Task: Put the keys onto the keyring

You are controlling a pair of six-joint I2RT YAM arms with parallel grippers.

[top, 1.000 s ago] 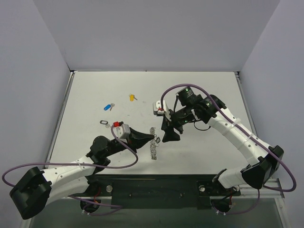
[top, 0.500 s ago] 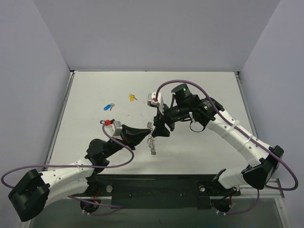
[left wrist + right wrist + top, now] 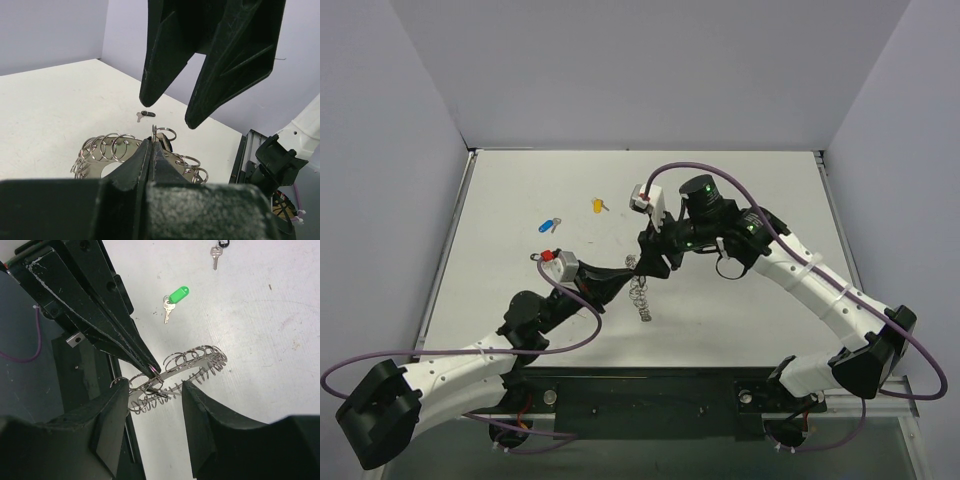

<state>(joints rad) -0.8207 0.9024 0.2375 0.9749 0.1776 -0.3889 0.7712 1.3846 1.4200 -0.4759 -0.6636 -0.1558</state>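
The keyring, a flat silver band hung with many small wire loops, is held up off the table. My left gripper is shut on one of its small loops. The ring also shows under the two gripper tips in the top view. My right gripper is open and poised just above the ring; the left finger is close to a loop. A green key and a black-headed key lie on the table beyond. A blue key and a yellow key lie at the far left.
A small dark key lies on the table past the ring in the left wrist view. The right gripper's fingers hang just above my left gripper's tip. Grey walls enclose the white table on three sides.
The left gripper has carried the keyring left and away from the table edge. The right gripper has followed it left, come in just above the ring, and its jaws have narrowed.
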